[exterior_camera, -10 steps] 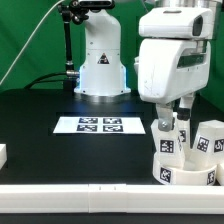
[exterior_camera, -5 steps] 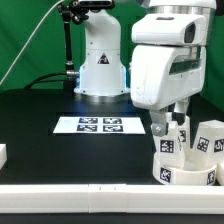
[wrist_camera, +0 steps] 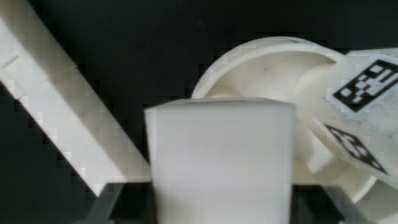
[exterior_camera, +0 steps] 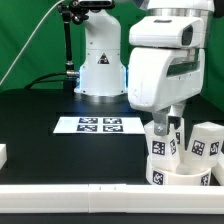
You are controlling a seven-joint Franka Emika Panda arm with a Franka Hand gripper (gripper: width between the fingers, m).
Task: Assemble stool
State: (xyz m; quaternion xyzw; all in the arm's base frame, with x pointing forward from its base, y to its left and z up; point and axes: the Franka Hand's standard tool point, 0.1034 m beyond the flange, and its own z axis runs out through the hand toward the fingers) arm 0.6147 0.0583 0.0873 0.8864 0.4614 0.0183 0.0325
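The round white seat (exterior_camera: 185, 176) lies at the exterior view's right near the front bar, with tags on its rim. My gripper (exterior_camera: 166, 128) is shut on a chunky white leg (exterior_camera: 161, 143) that stands upright on the seat's left part. A second leg (exterior_camera: 205, 141) stands on the seat to the right. In the wrist view the held leg (wrist_camera: 217, 150) fills the middle between the dark fingers (wrist_camera: 125, 200), with my gripper (wrist_camera: 217, 206) closed on it. The seat (wrist_camera: 267, 70) with its tags lies behind the leg.
The marker board (exterior_camera: 100, 125) lies flat in the middle of the black table. A long white bar (exterior_camera: 90, 190) edges the front and also shows in the wrist view (wrist_camera: 54, 95). A small white block (exterior_camera: 3, 154) sits at the exterior view's left edge. The robot base (exterior_camera: 100, 60) stands behind.
The arm has swung a little toward the exterior view's left and lowered. The held leg and the seat have shifted slightly left and down with it.
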